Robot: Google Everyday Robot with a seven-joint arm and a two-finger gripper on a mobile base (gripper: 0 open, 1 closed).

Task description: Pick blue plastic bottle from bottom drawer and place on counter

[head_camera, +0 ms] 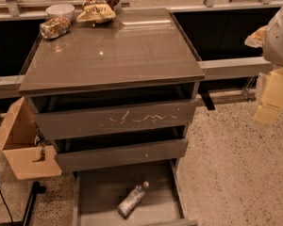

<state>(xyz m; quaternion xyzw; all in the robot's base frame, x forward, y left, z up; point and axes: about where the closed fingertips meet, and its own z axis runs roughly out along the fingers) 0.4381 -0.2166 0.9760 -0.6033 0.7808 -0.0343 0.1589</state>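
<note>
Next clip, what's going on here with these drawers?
The blue plastic bottle lies on its side in the open bottom drawer, untouched. The robot's claw hangs at the right edge of the view, off to the side of the cabinet and far from the bottle. The counter holds a can and a snack bag near its back.

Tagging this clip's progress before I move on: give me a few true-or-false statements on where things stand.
1. The blue plastic bottle lies in the open bottom drawer. True.
2. The gripper is down at the bottle. False: it is at the right edge of the view, apart from the cabinet.
3. A drinks can lies on the counter. True.
4. The snack bag is in the drawer. False: it sits at the counter's rear.
</note>
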